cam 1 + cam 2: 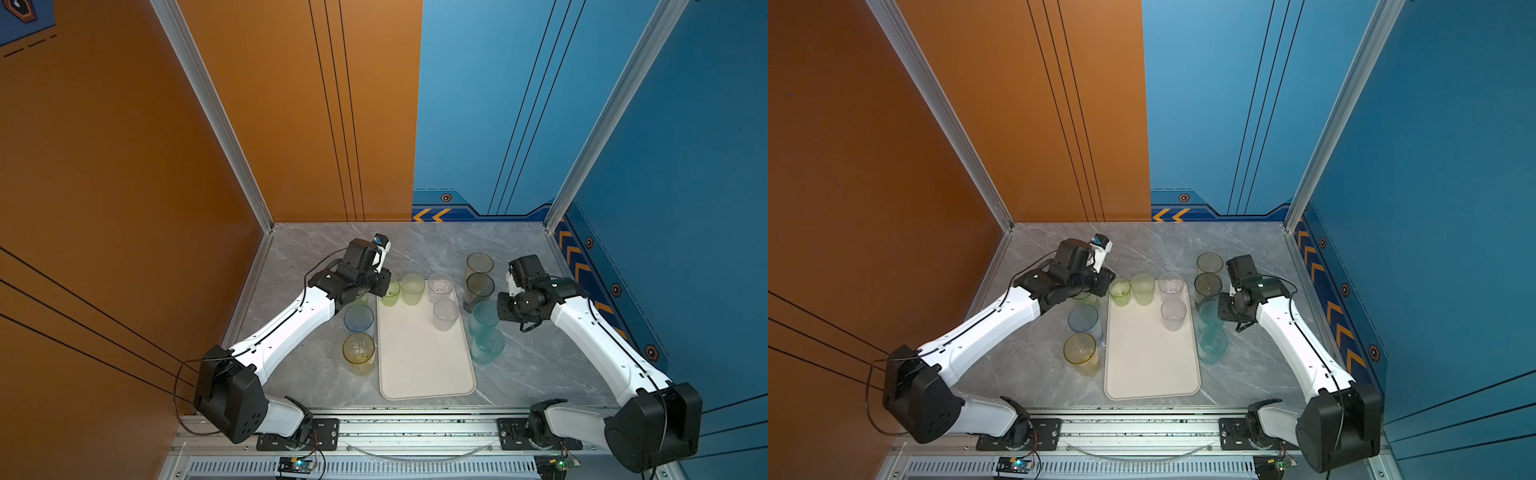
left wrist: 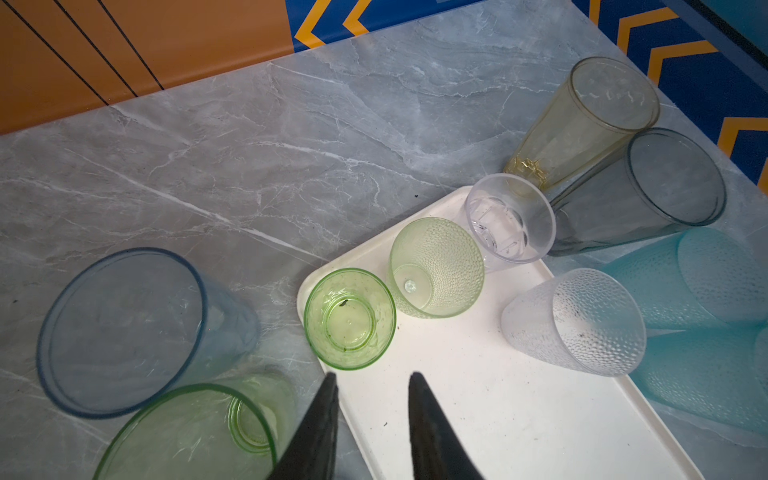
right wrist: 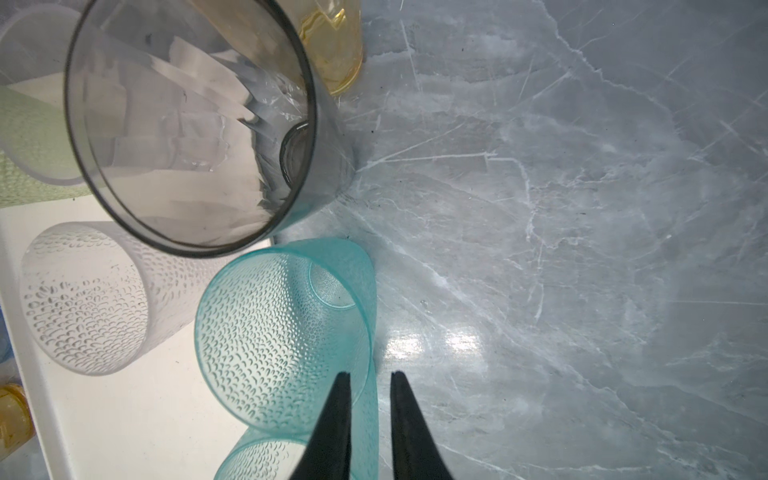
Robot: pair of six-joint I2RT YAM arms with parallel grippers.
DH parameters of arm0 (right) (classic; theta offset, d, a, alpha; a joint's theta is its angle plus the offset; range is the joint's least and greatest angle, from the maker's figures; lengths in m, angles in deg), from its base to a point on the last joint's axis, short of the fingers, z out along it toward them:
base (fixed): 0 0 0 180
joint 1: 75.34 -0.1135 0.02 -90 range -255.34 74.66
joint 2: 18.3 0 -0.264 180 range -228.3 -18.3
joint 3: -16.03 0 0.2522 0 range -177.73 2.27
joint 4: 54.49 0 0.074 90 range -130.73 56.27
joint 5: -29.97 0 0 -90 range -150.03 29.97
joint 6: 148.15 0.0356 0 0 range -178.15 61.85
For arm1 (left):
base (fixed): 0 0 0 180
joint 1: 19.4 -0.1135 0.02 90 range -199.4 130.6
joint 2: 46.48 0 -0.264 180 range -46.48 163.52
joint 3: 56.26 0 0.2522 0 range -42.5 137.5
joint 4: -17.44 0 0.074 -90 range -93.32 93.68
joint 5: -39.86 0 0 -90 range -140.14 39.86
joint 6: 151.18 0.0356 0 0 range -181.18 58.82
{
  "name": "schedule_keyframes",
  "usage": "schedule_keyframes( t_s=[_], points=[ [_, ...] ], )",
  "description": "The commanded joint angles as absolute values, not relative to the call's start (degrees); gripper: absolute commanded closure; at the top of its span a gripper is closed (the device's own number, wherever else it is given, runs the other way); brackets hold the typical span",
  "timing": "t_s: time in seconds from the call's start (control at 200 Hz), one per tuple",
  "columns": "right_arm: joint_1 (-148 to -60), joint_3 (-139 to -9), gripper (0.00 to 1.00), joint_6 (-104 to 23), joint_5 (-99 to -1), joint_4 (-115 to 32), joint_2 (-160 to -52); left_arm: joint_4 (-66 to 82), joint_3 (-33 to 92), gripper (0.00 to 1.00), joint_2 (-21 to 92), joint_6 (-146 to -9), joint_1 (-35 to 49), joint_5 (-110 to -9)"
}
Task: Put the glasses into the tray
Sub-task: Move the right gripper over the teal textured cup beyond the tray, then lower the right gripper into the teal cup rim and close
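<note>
Four of the glasses (image 1: 412, 289) are being carried upright at the far end of the tray (image 1: 424, 374). The rest are being carried by the counter (image 1: 532, 374) along the tray's left and right sides. One green glass (image 1: 1088, 298) is being largely hidden under the left arm (image 1: 1000, 320). The left tool (image 2: 370, 376) is being held parted and empty beside a small green glass (image 2: 350, 319) on the tray. The right tool (image 3: 370, 374) is being held slightly parted astride a teal glass (image 3: 270, 332) at its rim. That glass is not being gripped yet.

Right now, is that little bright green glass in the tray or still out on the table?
In the tray. The small green glass stands upright on its white floor, just inside the corner rim.
</note>
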State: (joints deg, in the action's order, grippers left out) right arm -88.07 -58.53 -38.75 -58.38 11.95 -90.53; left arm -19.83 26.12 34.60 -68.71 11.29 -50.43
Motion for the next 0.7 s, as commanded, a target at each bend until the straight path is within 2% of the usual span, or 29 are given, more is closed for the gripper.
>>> schedule_keyframes(
  t_s=[0.0, 0.696],
  points=[
    [-87.6, -57.8, 0.83, -38.5, -57.5, 10.9, -91.5, -19.3, 26.3, 0.69, 34.3, -68.3, 10.8, -51.5],
    [-87.6, -57.6, 0.84, -39.0, -57.0, 9.1, -95.8, -19.3, 25.5, 0.69, 34.3, -68.2, 9.8, -51.9]
  ],
)
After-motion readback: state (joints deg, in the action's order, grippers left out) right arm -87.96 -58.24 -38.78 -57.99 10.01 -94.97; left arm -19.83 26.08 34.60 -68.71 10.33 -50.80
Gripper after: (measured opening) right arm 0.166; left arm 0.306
